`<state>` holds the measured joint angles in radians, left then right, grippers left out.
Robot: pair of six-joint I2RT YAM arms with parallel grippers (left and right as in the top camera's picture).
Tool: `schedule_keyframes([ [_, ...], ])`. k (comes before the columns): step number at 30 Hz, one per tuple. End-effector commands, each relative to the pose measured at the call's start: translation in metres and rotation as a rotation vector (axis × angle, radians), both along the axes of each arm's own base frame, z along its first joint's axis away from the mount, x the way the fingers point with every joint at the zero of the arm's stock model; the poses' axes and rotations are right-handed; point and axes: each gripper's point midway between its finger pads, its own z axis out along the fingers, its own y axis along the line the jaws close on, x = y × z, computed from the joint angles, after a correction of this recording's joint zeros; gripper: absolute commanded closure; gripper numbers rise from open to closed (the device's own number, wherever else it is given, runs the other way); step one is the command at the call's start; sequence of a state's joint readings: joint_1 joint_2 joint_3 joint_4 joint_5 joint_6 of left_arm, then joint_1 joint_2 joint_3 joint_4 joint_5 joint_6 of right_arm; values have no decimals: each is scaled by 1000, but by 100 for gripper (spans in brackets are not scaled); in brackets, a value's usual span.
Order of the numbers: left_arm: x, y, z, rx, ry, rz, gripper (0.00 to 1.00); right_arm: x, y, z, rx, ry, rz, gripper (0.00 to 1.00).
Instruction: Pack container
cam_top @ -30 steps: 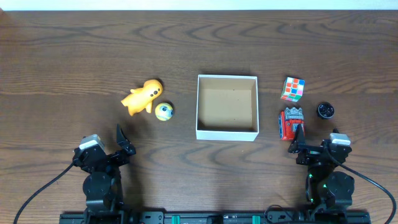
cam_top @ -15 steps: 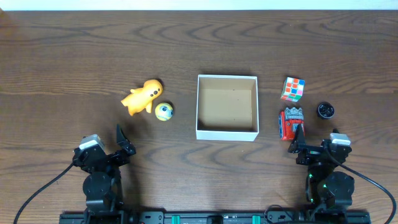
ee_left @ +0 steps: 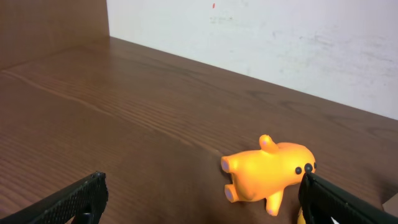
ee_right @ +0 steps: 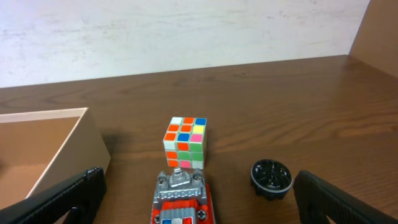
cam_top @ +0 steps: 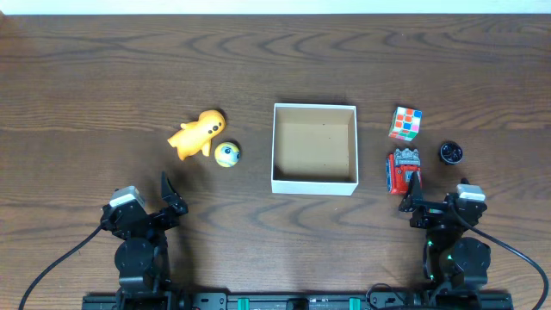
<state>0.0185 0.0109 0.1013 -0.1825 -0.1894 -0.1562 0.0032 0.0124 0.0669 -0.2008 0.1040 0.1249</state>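
Container (cam_top: 314, 183): empty cardboard, probably light, walls thin and bendable; pinch over one rim. Left gripper (ee_left: 202, 190) and right gripper (ee_right: 199, 183): jaws wide, holding nothing.

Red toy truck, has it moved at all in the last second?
No. The red toy truck lies where it did, just right of the container and directly below the colour cube in the overhead view.

Nothing legible shows on the container (cam_top: 314, 185) or the worktop (cam_top: 103, 77). The red toy truck (ee_right: 183, 199) has small coloured patches, too blurred to read as lettering.
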Motion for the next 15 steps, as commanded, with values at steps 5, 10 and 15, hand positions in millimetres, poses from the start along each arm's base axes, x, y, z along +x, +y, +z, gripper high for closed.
schedule_keyframes([
  [5, 0, -1, 1, 9, -4, -7, 2, 0, -2, -1, -6, -3, -5, 1],
  [10, 0, -1, 1, 9, -4, -7, 2, 0, -2, -1, -6, -3, -5, 1],
  [15, 0, -1, 1, 9, -4, -7, 2, 0, -2, -1, -6, -3, -5, 1],
])
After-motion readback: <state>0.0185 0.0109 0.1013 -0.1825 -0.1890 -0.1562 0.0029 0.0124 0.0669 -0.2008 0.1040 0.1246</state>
